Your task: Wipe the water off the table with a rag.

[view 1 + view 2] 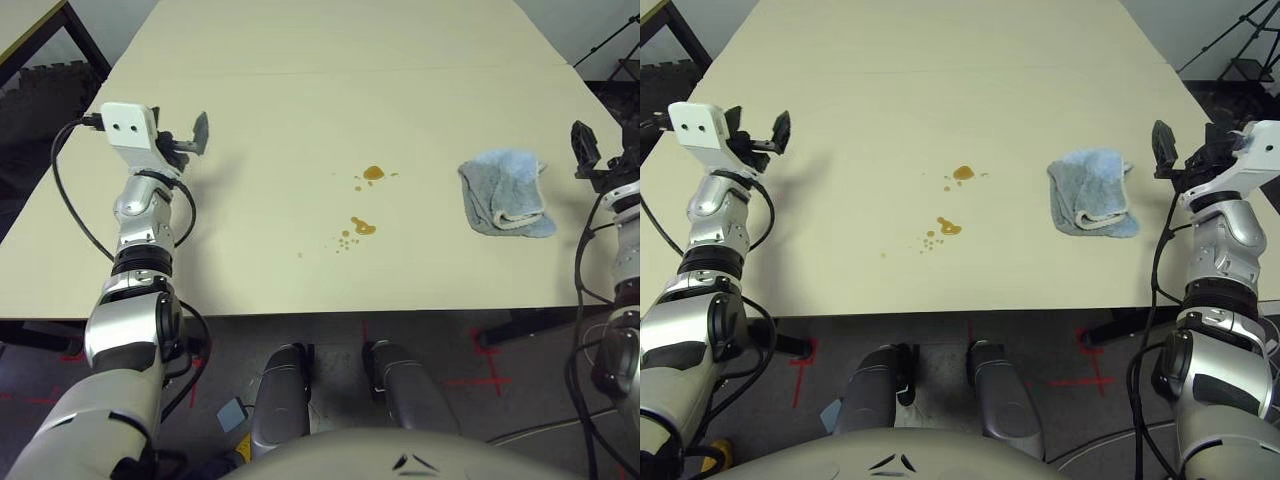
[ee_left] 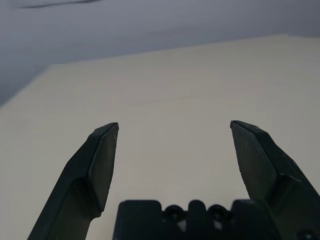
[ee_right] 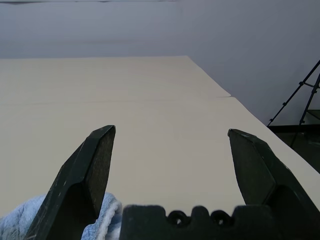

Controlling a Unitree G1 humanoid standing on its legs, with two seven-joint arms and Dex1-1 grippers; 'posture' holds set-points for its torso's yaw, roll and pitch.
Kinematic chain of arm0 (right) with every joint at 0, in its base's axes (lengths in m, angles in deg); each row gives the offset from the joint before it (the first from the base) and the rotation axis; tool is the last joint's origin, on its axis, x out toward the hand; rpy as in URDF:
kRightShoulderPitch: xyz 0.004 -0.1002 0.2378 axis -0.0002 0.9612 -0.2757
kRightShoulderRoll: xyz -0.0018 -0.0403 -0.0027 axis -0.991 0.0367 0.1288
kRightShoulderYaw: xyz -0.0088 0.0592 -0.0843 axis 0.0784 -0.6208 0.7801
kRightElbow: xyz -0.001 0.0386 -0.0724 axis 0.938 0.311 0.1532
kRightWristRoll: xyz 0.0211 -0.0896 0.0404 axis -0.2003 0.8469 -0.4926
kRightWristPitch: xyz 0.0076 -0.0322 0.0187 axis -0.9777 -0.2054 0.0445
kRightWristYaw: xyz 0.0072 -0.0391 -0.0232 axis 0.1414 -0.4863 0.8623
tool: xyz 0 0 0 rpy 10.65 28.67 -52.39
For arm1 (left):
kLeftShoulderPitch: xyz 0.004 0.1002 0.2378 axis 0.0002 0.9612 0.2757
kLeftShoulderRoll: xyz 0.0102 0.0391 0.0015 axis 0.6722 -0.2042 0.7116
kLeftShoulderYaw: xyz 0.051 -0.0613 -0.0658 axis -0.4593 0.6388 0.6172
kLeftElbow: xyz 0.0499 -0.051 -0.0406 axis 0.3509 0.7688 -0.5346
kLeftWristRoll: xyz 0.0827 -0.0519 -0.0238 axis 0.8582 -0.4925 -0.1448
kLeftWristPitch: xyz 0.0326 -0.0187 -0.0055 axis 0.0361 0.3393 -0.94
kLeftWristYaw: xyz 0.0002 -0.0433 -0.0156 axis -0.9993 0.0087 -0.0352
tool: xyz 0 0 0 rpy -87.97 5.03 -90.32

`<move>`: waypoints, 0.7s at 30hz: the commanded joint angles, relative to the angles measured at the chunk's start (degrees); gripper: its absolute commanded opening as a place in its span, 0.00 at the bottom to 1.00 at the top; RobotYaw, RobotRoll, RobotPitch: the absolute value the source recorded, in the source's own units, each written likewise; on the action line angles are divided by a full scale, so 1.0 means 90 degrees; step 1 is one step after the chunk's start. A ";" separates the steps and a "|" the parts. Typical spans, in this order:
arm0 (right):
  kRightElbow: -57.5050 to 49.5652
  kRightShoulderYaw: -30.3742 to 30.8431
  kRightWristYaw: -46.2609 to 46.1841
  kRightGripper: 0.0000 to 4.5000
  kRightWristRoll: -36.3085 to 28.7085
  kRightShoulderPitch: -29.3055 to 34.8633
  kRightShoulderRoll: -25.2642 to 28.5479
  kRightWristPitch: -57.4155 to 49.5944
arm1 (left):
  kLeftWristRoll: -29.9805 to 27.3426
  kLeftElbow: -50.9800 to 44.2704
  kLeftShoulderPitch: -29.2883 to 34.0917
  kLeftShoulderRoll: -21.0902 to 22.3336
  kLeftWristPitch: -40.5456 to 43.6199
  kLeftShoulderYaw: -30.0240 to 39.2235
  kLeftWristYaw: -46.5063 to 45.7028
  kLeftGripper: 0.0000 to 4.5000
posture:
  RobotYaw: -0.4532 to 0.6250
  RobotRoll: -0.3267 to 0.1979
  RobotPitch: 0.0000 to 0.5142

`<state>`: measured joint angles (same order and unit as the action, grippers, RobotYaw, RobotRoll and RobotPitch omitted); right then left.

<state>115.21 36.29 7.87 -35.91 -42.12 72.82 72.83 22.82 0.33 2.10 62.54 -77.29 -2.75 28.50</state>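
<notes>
Two amber-brown water puddles (image 1: 368, 200) sit mid-desk (image 1: 300, 100); your bunched light blue terry rag (image 1: 506, 192) lies untouched, left claw (image 2: 175, 127) and right claw (image 3: 172, 132) both released.

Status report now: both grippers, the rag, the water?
Left gripper open, empty. Right gripper open, empty, beside the rag. Rag bunched on the table, untouched. Water unwiped, nothing between.

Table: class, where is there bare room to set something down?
The far half of the table is bare, as is the stretch between the left end effector and the water. The only crowded part is between the water and the rag.
</notes>
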 commanded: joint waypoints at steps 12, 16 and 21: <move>-0.0077 -0.0033 -0.0046 1.00 0.0015 0.0153 0.0124 -0.0191 | -0.0859 -0.2873 0.1579 0.0403 0.2642 -0.1065 0.3519 1.00 | 0.26 0.62 0.23; -0.0404 -0.0027 0.0161 1.00 -0.0148 0.0305 0.0224 -0.0790 | -0.0961 -0.3166 0.1677 0.0452 0.2987 -0.1018 0.3541 1.00 | 0.26 0.62 0.24; -0.1322 0.0167 0.0654 1.00 -0.0424 0.0633 0.0369 -0.2171 | -0.0965 -0.3282 0.1725 0.0483 0.3091 -0.1007 0.3523 1.00 | 0.26 0.62 0.24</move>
<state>106.10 36.61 12.40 -38.61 -37.53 75.21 57.65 14.50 -27.89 17.02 66.19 -50.00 -11.71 59.92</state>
